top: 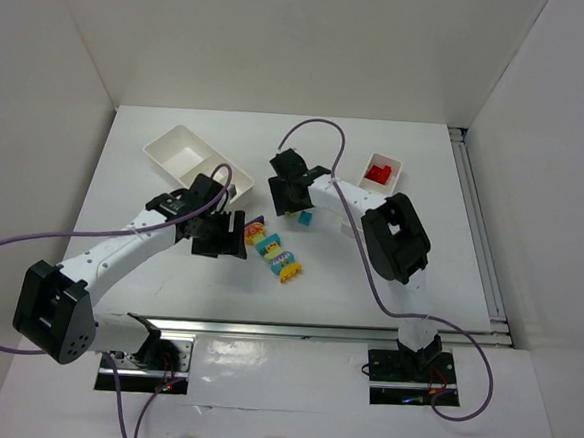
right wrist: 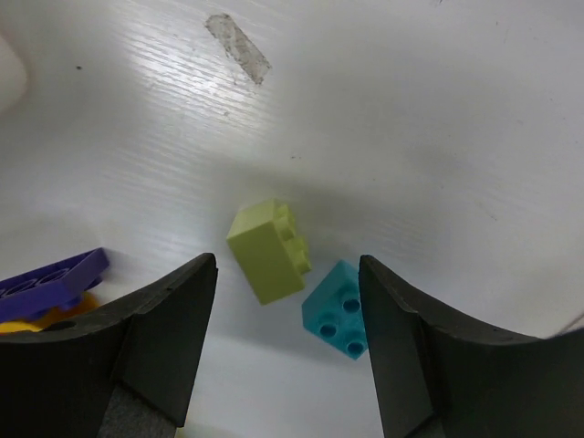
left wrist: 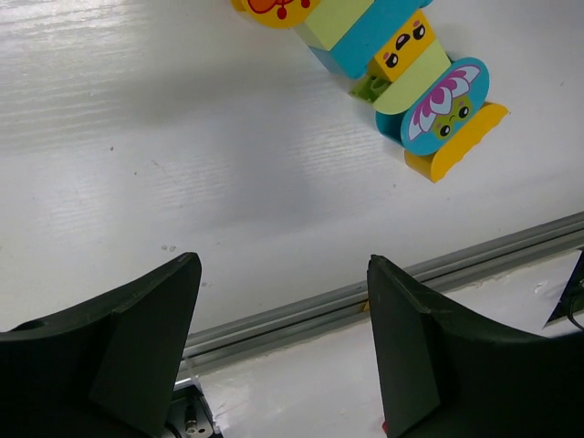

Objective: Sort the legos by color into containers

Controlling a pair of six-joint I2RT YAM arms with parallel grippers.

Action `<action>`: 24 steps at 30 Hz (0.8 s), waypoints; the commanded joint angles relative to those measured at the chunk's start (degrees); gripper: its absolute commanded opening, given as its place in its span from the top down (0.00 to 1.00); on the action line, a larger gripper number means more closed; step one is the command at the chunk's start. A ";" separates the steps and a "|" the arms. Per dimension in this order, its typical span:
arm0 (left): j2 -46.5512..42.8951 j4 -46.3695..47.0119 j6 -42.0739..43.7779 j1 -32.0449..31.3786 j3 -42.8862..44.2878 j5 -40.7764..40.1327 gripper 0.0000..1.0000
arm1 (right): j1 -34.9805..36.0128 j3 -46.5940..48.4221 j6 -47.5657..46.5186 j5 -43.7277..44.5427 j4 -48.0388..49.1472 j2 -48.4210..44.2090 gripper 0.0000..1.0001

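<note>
Red is the only colour home so far: we see red bricks (top: 379, 173) sitting in the narrower tray (top: 397, 166) at the far right of the table (top: 227, 295). The wider tray (top: 162, 151) at far left looks bare in the compartments we can see, though the left arm hides its near corner. By our reckoning, that's one colour in and the rest to go.

Over to the right hand (right wrist: 287, 274). It is spread wide with nothing between its fingers, poised directly over a lime brick (right wrist: 267, 251) lying tipped on the table. A cyan brick (right wrist: 338, 308) sits just beside it, studs up. At the left edge of the wrist view a purple piece (right wrist: 50, 274) lies flat, with a bit of orange and yellow peeking out below it. We'd call lime the next candidate, judging by where the fingers frame it.

The left hand (left wrist: 283, 301) is open too and carries nothing, hovering above bare table. Ahead of it lies a stacked cluster (left wrist: 411, 82) of yellow, cyan and lime blocks with printed faces. From above, the cluster sits mid-table between the two arms.

What's left, then, is lime, cyan, the purple piece and that whole cluster, which looks joined and may need pulling apart first.
</note>
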 commanded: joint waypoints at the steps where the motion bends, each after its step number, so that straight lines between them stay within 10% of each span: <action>1: -1.33 0.81 -0.93 0.01 0.90 -1.40 0.17 | -0.79 3.30 -2.44 0.45 0.22 0.92 0.33; 9: -1.86 0.19 -1.45 0.01 0.90 -2.46 0.17 | -1.32 4.36 -0.43 -1.49 0.23 1.21 0.78; 24: 6.92 2.56 -2.68 -1.84 4.66 -3.95 0.07 | -14.58 -27.45 9.34 9.25 2.09 -35.81 0.80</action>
